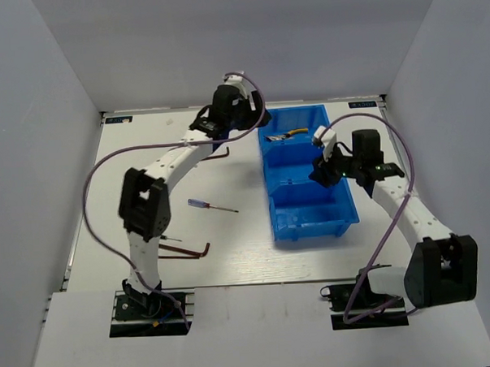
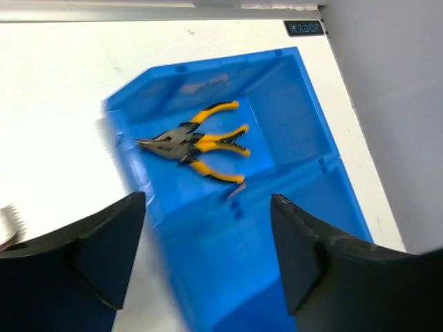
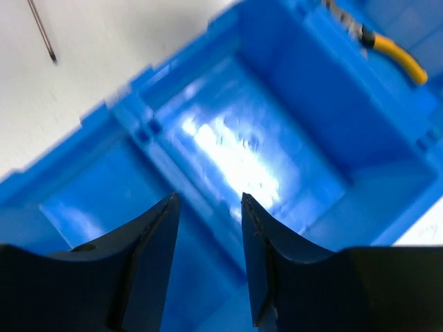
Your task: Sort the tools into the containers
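The blue bin is set on the 3 o'clock side of the table. Two yellow pliers are seen in its 12 o'clock part. The left gripper is held wide apart near them, and the right gripper a little apart over the middle part. Nothing is held.

Two pliers, two screwdrivers, two hex keys, one three-compartment blue bin

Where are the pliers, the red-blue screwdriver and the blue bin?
pliers [image 2: 185,142], left wrist view, on the dark pivot.
red-blue screwdriver [image 1: 198,203], top view, on its handle.
blue bin [image 1: 324,217], top view, on the nearest compartment's floor.
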`<state>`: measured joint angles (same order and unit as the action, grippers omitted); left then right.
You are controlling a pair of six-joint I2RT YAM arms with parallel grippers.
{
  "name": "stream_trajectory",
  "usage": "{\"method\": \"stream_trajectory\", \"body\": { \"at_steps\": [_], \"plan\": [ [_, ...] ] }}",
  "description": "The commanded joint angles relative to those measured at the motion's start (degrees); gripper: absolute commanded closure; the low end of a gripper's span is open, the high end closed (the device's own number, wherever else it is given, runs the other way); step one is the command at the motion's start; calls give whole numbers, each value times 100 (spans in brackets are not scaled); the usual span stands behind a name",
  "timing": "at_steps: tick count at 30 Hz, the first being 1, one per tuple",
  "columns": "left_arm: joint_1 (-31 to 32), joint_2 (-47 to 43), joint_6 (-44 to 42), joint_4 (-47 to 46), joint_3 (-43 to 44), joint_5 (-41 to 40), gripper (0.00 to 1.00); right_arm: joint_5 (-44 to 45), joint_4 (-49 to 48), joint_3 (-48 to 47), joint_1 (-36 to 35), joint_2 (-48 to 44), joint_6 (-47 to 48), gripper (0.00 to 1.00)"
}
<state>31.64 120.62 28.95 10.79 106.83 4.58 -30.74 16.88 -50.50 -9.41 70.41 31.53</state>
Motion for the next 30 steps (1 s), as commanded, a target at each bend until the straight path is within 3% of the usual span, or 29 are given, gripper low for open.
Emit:
{"method": "stream_trajectory", "body": {
  "at_steps": [1, 2, 5, 9, 10, 14, 18, 23, 30],
  "plan": [
    [-52, -1679, -425, 485, -1053, -588, 16, -494, 42, -662, -200, 262, -296, 54],
    [-52, -1978, -495, 599, -1363, -764, 7, -520, 78, -828, -271, 323, -331, 62],
    [-52, -3217, -269, 1117, -2585, -1388, 7, -442, 429, -1242, -798, 884, -331, 78],
    [-52, -4878, 881, 2179, -4096, -2580, 6, -108, 1088, -2435, -1842, 1694, -401, 82],
    [-52, -5203, 1224, 2704, -4282, -2733, 6, 23, 1254, -2604, -2141, 2191, -463, 80],
    [-52, -6663, 2262, 3481, -4925, -3051, 1, 173, 1590, -3931, -2828, 3258, -1244, 57],
    [-52, -7507, 2721, 4527, -5101, -3218, 1, 297, 1888, -4904, -3444, 4206, -1070, 42],
    [-52, -7773, 3089, 5362, -5303, -3165, 1, 682, 2065, -5689, -4041, 5393, -1341, 42],
    [-52, -7527, 3837, 6287, -5251, -3376, 1, 1439, 1626, -5954, -4586, 6045, -1334, 41]
  ]
}}
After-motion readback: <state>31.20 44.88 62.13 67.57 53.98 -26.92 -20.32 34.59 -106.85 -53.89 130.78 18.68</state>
